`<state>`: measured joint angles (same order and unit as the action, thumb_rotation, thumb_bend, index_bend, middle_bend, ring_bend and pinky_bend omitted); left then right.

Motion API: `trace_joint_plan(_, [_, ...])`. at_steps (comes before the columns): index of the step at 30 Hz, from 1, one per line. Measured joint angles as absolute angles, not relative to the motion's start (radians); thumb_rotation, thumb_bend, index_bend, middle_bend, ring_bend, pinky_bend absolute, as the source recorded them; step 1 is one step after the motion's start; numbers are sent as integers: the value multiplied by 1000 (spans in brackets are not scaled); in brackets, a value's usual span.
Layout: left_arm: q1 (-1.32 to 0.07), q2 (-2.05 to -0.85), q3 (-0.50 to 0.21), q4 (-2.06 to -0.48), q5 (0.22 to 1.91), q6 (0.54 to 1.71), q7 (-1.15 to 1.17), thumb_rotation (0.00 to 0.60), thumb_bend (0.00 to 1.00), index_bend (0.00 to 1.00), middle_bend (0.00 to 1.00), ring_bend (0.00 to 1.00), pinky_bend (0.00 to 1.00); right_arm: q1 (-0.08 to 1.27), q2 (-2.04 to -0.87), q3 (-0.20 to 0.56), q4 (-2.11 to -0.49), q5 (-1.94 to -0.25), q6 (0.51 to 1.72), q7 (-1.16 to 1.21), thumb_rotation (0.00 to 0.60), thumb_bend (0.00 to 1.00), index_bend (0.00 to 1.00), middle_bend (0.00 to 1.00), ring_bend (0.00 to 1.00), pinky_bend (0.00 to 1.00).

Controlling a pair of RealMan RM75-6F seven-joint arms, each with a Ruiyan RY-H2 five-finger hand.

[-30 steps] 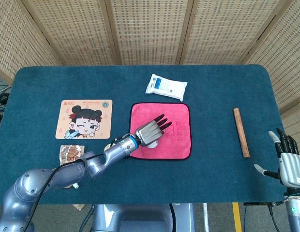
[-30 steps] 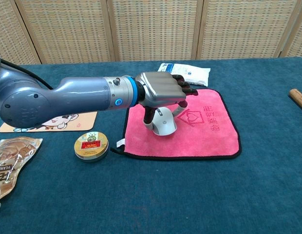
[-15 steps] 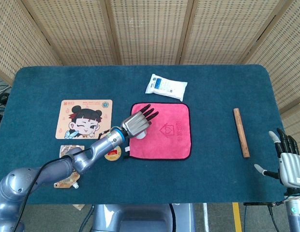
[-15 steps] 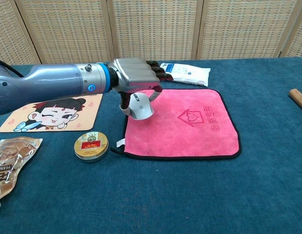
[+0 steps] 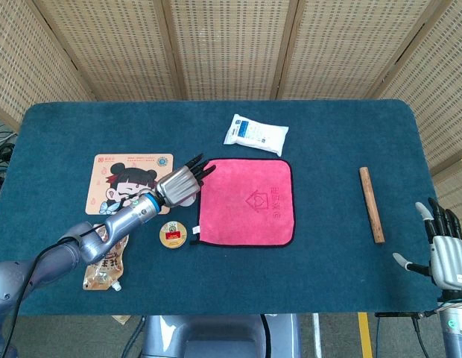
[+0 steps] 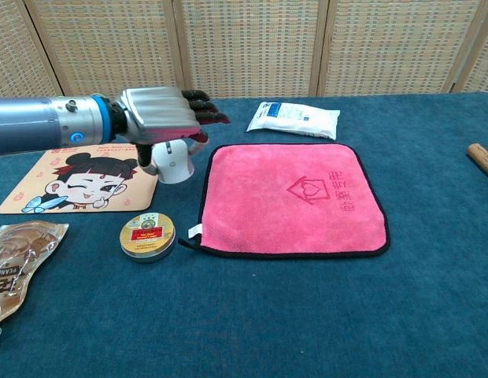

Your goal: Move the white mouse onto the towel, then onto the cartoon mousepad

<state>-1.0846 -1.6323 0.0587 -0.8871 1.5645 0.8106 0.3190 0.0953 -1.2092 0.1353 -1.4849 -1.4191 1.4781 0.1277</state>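
white mouse (image 6: 175,164) moved off fuzzy pink towel (image 6: 295,198), left robot hand (image 6: 160,116) gripping

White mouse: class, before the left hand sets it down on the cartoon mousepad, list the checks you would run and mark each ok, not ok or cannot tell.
1. Left hand holds the white mouse: ok, it hangs under the fingers.
2. Mouse is off the towel: ok, the pink cloth is bare.
3. Mouse is over the cartoon mousepad: not ok, it hangs at the pad's right edge.
4. Landing spot on the pad is free: ok, nothing lies on it.
5. Round tin is out of the path: ok, it sits nearer the camera.
6. Right hand is out of the way: ok, at the table's right edge.
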Motion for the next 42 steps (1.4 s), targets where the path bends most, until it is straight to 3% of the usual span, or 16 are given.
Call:
trace_joint_plan(16, [-944,-1621,198,-573,1704,966,67,600,117,657,0,0,0,97,-1225,133,-1495,-1418,1482,58,600,2,59,0,0,0])
trace_joint_plan(32, [-877,-1712,286,-254,1811,1043,-15,600,115,657,0,0,0,96,-1233,133,-1502,-1419,1489,23,600,2,59,0,0,0])
trace_joint_plan(42, [-864,-1774,320,-159,1856,1085,-52,600,107,612,0,0,0,95,-1237,137,-1497,-1417,1494,24,600,2,59,0,0,0])
